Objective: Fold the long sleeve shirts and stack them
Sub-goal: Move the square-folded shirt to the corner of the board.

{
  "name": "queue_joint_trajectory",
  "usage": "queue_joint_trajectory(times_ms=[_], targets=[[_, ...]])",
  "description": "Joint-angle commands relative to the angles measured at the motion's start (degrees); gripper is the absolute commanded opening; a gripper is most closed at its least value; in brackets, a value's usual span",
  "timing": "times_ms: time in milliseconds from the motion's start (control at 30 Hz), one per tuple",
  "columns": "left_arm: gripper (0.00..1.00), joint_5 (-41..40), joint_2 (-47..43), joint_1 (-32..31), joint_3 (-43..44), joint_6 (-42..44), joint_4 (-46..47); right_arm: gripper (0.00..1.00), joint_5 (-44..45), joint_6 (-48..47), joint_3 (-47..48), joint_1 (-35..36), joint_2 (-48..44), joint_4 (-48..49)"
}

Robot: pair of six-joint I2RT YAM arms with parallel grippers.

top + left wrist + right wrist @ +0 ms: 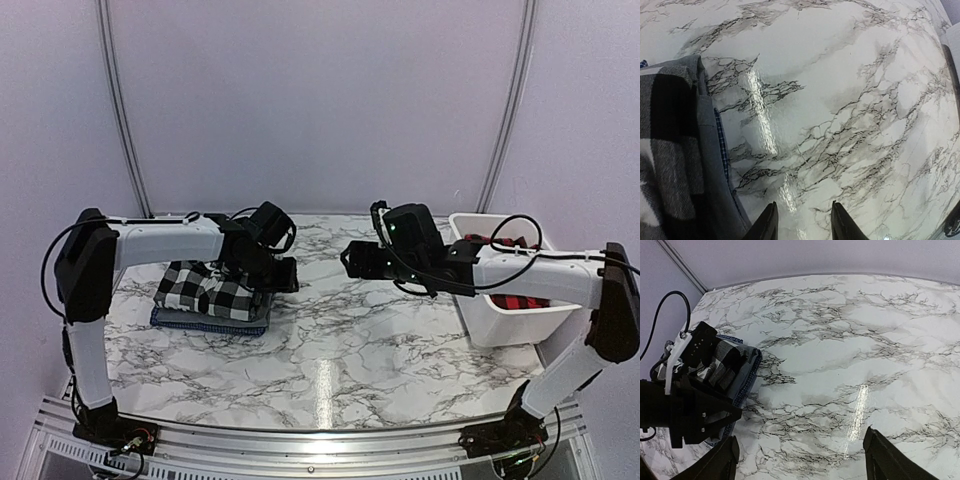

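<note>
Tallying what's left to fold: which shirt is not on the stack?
The red-and-black checked shirt, in the white bin; the black-and-white checked one tops the stack.

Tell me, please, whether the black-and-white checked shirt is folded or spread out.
Folded: the black-and-white checked shirt lies as a compact bundle atop other folded cloth.

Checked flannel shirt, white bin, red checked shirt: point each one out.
black-and-white checked shirt (205, 288), top external view, folded top face.
white bin (508, 328), top external view, front wall.
red-and-black checked shirt (522, 301), top external view, cloth inside bin.
</note>
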Motion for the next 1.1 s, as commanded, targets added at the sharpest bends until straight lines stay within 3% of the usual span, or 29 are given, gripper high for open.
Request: queue_joint_trajectory(times_ms=[0, 500, 733, 933, 1067], targets=[[0.41, -3.43, 6.00, 0.14, 3.89, -1.94, 0.26, 0.82, 4.18, -2.22, 0.05, -0.67, -3.51, -4.00], [0.45, -10.14, 15.56, 0.10, 8.73, -4.60, 0.22, 0.85, 5.65, -3.10, -2.73, -0.77, -7.48, -5.10], [0.45, -7.40, 13.62, 0.09, 4.89, -2.90, 0.24, 0.85, 5.42, -2.87, -3.48, -0.77, -7.61, -4.91], [0.50, -1.00, 8.77, -2.52, 0.78, 3.85, 0.93, 0.86, 5.52, -2.65, -4.52, -0.77, -7.80, -4.54], [0.50, -0.33, 6.09, -3.47, -1.23, 2.54, 0.73, 0.86, 5.46, -2.58, -4.54, -0.77, -7.20, -4.76]])
